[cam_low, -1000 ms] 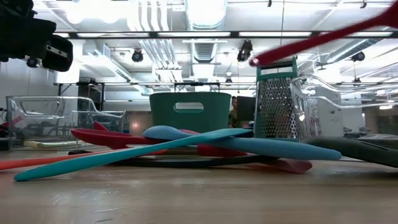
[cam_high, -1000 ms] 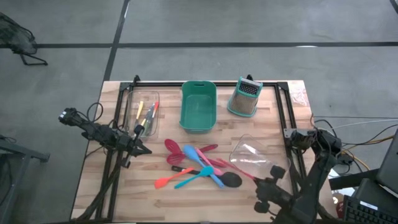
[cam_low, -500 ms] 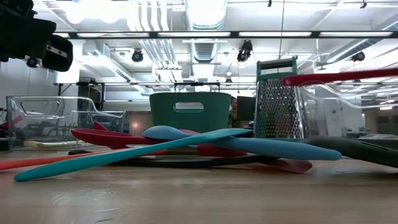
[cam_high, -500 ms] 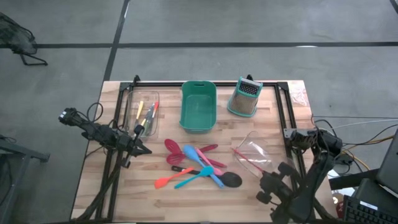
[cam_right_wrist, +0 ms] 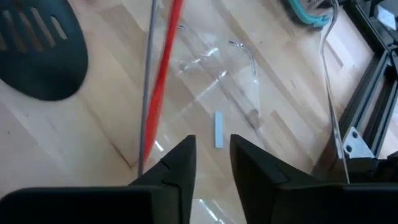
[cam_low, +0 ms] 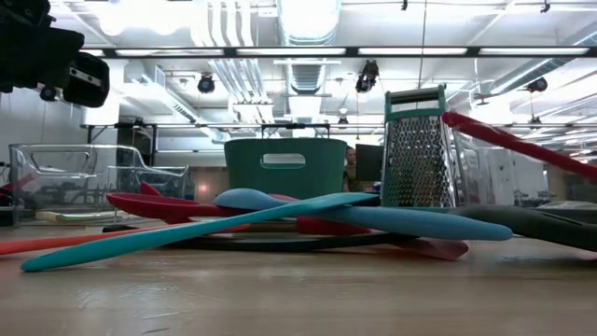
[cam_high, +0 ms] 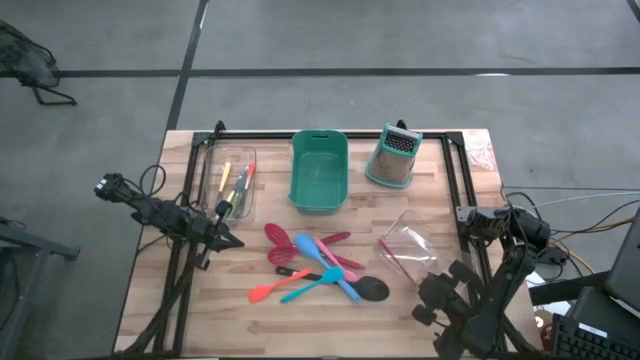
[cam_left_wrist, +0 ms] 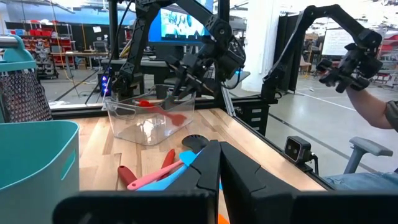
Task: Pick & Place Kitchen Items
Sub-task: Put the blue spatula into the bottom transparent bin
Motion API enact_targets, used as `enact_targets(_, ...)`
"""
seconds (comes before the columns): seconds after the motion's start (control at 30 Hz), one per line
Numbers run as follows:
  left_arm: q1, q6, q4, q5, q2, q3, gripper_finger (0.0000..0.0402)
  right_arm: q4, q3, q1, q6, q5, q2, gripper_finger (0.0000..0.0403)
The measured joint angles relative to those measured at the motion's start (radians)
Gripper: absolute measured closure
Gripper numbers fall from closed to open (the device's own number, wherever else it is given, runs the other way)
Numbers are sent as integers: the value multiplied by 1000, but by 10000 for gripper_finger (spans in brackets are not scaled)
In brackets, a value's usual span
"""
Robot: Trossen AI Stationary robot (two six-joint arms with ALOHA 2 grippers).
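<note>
While right gripper (cam_right_wrist: pixel 210 163) hangs released over clear plastic bin (cam_high: pixel 408 249), watch red long-handled utensil (cam_right_wrist: pixel 165 68) resting in it; left gripper (cam_left_wrist: pixel 219 163) clenched.

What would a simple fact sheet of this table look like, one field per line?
Pile at table centre: red, pink and blue utensils, overlapping, with a black slotted spoon at the edge.
Left clear container: holds thin yellow and red tools.
Teal bin: nothing in it.
Box grater: beside the bin.
Right clear container: red utensil in it.
Left gripper: waiting left of the pile, jaws shut.
Right gripper: by the right container, jaws open.
</note>
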Motion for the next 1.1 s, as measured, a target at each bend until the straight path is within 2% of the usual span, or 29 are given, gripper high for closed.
enact_targets(0.13, 0, 0, 0, 0, 0, 0, 390, -11, 16, -2, 0, 51, 0, 278)
enact_targets(0.4, 0, 0, 0, 0, 0, 0, 390, -10, 67, -17, -5, 399, -6, 245)
enact_targets(0.53, 0, 0, 0, 0, 0, 0, 390, 79, 73, -77, -103, 459, -6, 236)
enact_targets(0.67, 0, 0, 0, 0, 0, 0, 390, 282, 73, -162, -380, 461, -6, 236)
enact_targets(0.9, 0, 0, 0, 0, 0, 0, 390, 750, 73, -295, -1019, 456, -6, 259)
enact_targets(1.1, 0, 0, 0, 0, 0, 0, 390, 1070, 72, -379, -1408, 347, 13, 273)
